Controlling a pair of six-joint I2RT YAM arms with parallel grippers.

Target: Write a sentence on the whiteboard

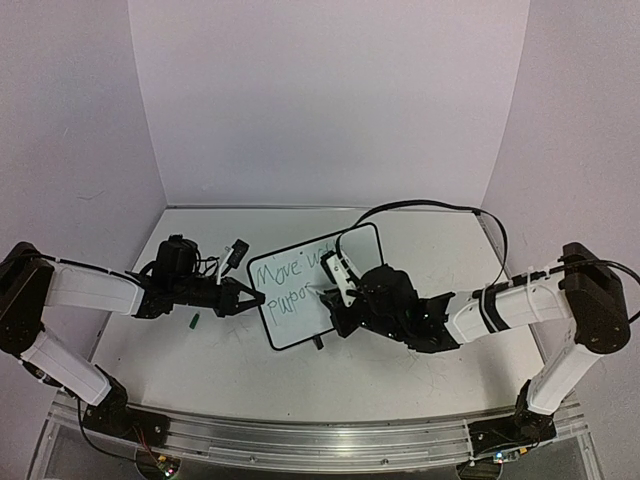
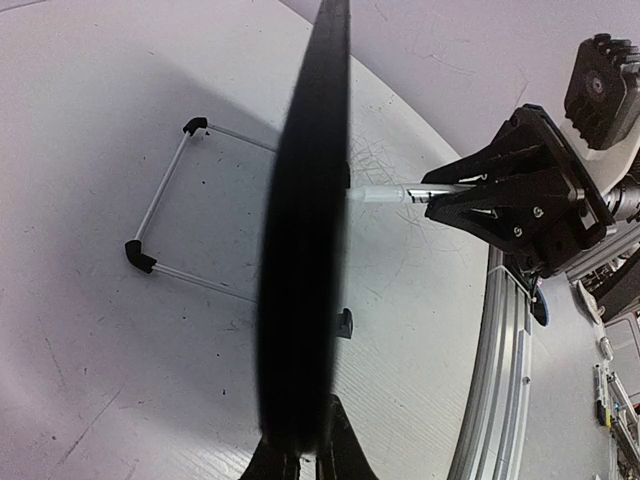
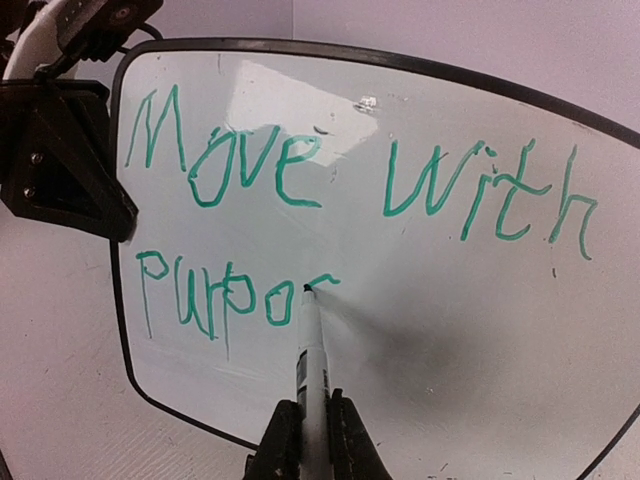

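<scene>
Right wrist view puts the right gripper nearest the lens, its two fingers pressed onto the barrel of a marker that points up and away. The marker's tip touches the whiteboard at the end of the second green line, "Purpor"; above that runs "Move with". At the board's far left edge, the left gripper is clamped on the black frame. From the left wrist, the board appears edge-on as a dark band, pinched between that gripper's fingers, with a wire stand on the tabletop to one side. From above, the board stands tilted near the middle of the table, between the two arms, and a small green piece lies near the left gripper.
</scene>
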